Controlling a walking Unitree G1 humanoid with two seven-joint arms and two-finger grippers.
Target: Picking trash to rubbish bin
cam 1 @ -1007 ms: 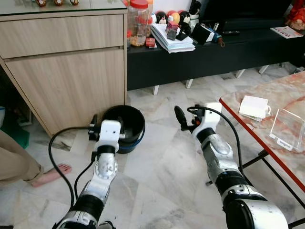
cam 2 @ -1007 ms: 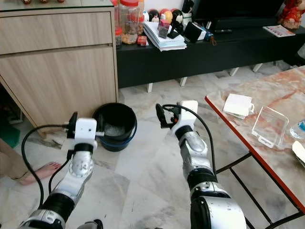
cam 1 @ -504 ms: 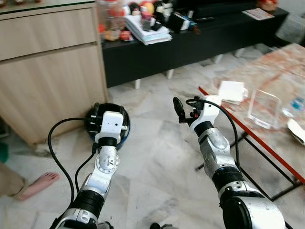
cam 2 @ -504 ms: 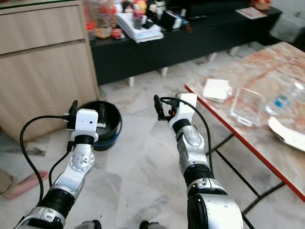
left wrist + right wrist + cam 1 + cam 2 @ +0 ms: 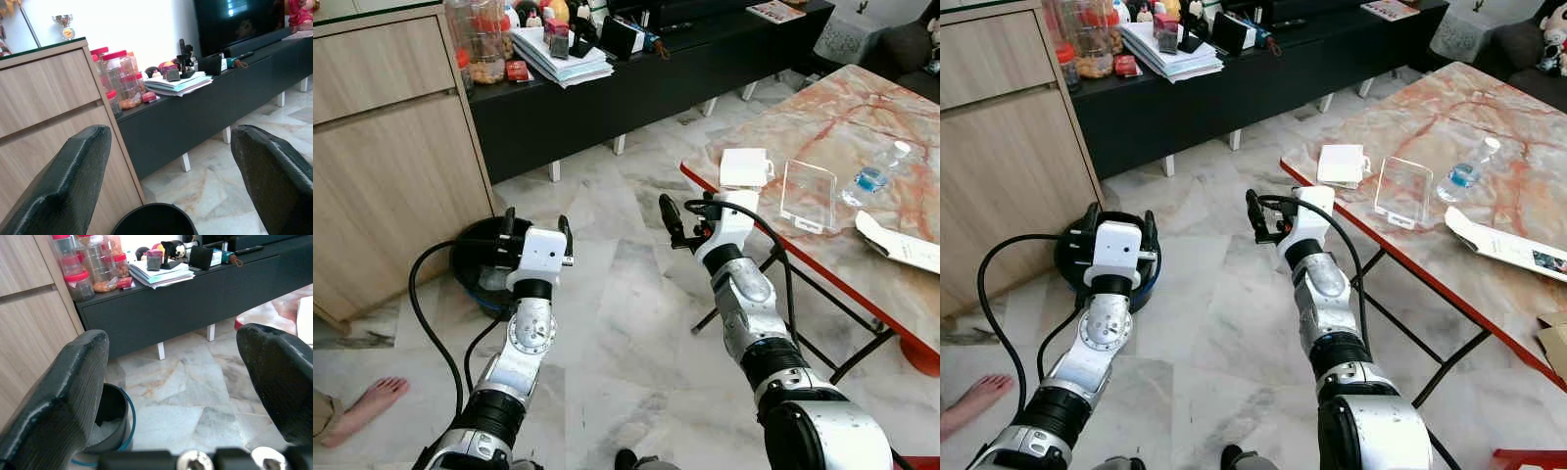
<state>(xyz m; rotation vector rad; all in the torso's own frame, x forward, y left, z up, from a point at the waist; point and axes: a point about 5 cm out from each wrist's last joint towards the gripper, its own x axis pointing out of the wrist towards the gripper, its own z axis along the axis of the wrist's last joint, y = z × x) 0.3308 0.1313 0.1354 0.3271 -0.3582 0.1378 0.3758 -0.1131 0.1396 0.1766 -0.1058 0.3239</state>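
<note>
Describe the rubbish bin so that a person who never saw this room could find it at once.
Look at the wooden cabinet on the left side of the room. On the marble floor at its corner, next to the black TV bench, stands the bin. It is the only round black bucket there, with a blue handle hanging from its rim.

Premises: the living room of a private home. A long, low black media cabinet (image 5: 656,59) runs along the wall, carrying a dark flat television screen (image 5: 234,19), a stack of papers (image 5: 563,61) and red-lidded clear plastic snack jars (image 5: 481,44). Beside it stands a light wood-grain sideboard (image 5: 382,166). The floor is pale marble tile (image 5: 617,323). A red-edged marble-patterned tabletop (image 5: 842,127) occupies one side. A person's bare foot (image 5: 367,403) rests on the floor.
</note>
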